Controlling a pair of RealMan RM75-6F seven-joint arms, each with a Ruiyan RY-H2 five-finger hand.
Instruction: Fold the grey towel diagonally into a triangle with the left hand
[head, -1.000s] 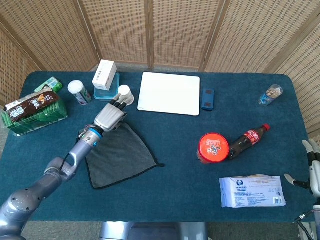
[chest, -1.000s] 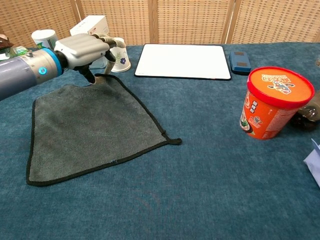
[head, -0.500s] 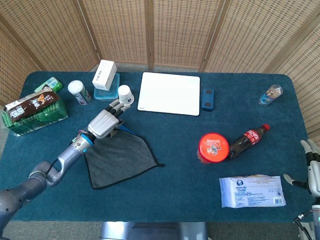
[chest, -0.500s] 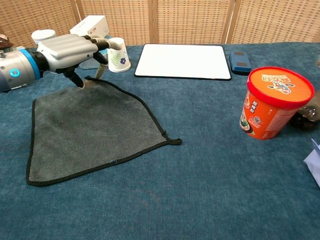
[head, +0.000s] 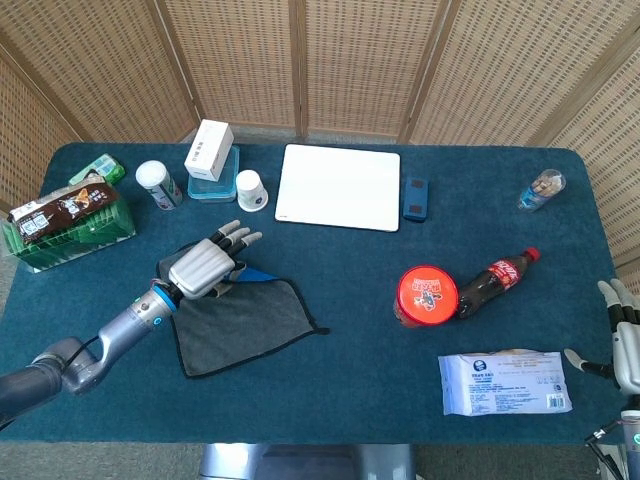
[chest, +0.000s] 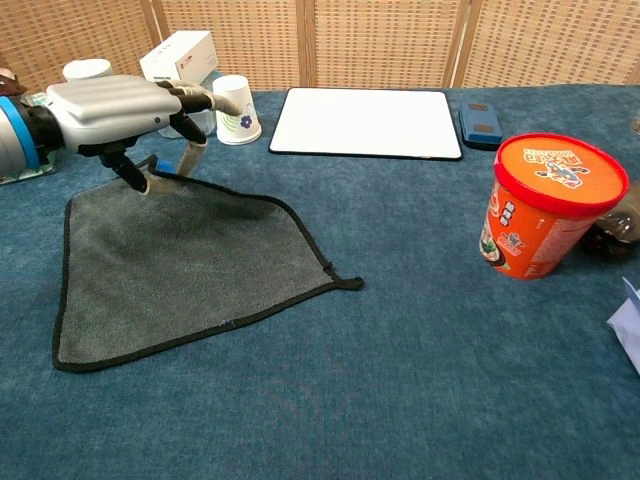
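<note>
- Left of the table's middle in the head view lies the grey towel, spread on the blue table, with its far corner lifted off the cloth.
- At the towel's 11 o'clock, the left hand sits over that raised corner; in the chest view the thumb and a finger pinch the hem there while the other fingers reach to the right.
- From the pinch, the dark-bound edge runs down toward 4 o'clock to a corner with a small loop, and the near corner at 7 o'clock lies flat.
- Beyond the fingertips at 12 o'clock stands a paper cup, just apart from them.
- At the head view's 4 o'clock edge the right hand shows, fingers apart and holding nothing, well away from the towel.
- Toward 3 o'clock from the towel stand a red-lidded tub and a cola bottle beside it.
</note>
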